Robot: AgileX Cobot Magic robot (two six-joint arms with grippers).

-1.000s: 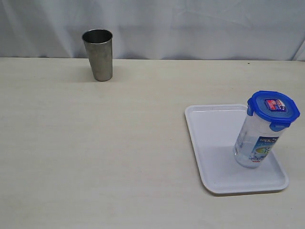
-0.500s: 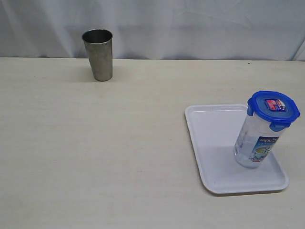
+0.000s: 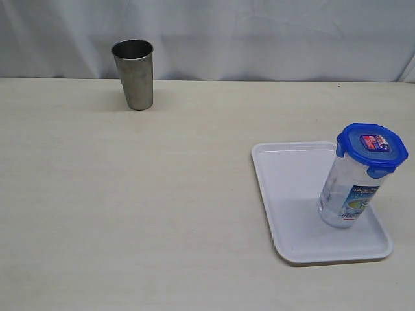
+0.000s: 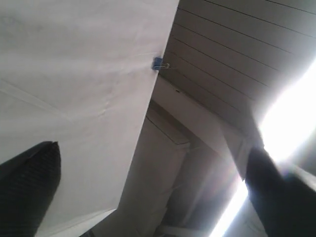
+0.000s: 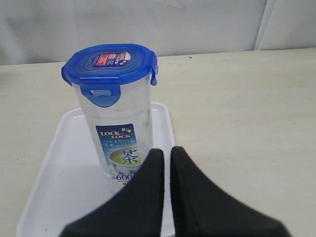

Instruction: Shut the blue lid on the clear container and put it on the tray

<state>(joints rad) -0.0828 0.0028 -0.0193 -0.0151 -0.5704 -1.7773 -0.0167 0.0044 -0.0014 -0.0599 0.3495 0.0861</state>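
Observation:
The clear container (image 3: 347,194) stands upright on the right part of the white tray (image 3: 292,188), with the blue lid (image 3: 372,148) on top and its flaps folded down. No arm shows in the exterior view. In the right wrist view the container (image 5: 121,133), lid (image 5: 109,65) and tray (image 5: 64,163) sit just beyond my right gripper (image 5: 167,150), which is shut on nothing and apart from the container. The left wrist view faces a white sheet and ceiling panels. My left gripper (image 4: 152,150) is open there, its dark fingers (image 4: 29,187) far apart at the frame's edges.
A grey steel cup (image 3: 134,74) stands upright at the back left of the pale wooden table (image 3: 130,194). A white curtain hangs behind the table. The tray lies near the table's front right.

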